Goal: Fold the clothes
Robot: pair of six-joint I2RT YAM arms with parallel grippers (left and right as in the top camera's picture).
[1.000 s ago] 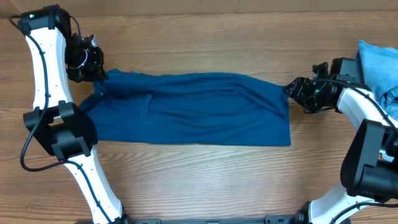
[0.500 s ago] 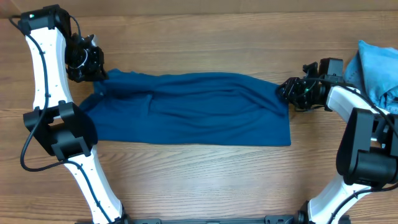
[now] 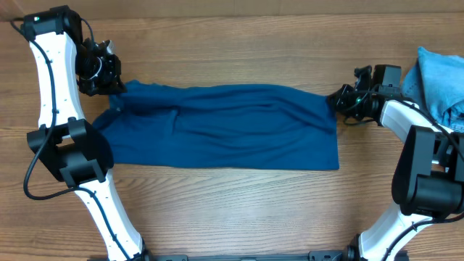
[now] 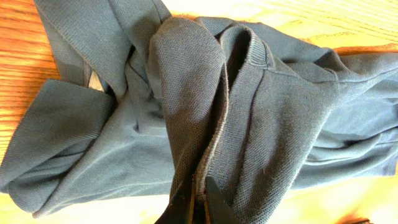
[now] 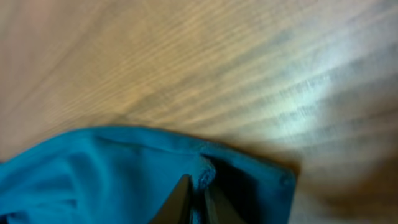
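Observation:
A deep-blue knit shirt (image 3: 225, 127) lies stretched flat across the table's middle. My left gripper (image 3: 116, 93) is at its far left corner, shut on a bunched fold of the fabric (image 4: 205, 124); the black fingertips (image 4: 214, 199) pinch the seam edge. My right gripper (image 3: 335, 100) is at the shirt's far right corner, shut on the hem, where the shirt (image 5: 124, 168) puckers between the dark fingertips (image 5: 180, 199).
A light-blue garment (image 3: 441, 80) is heaped at the right edge of the wooden table (image 3: 239, 210), just behind the right arm. Both arm bases stand at the near edge.
The right gripper moved left to the shirt's far right corner and closed on the hem. The left gripper stayed shut at the left corner.

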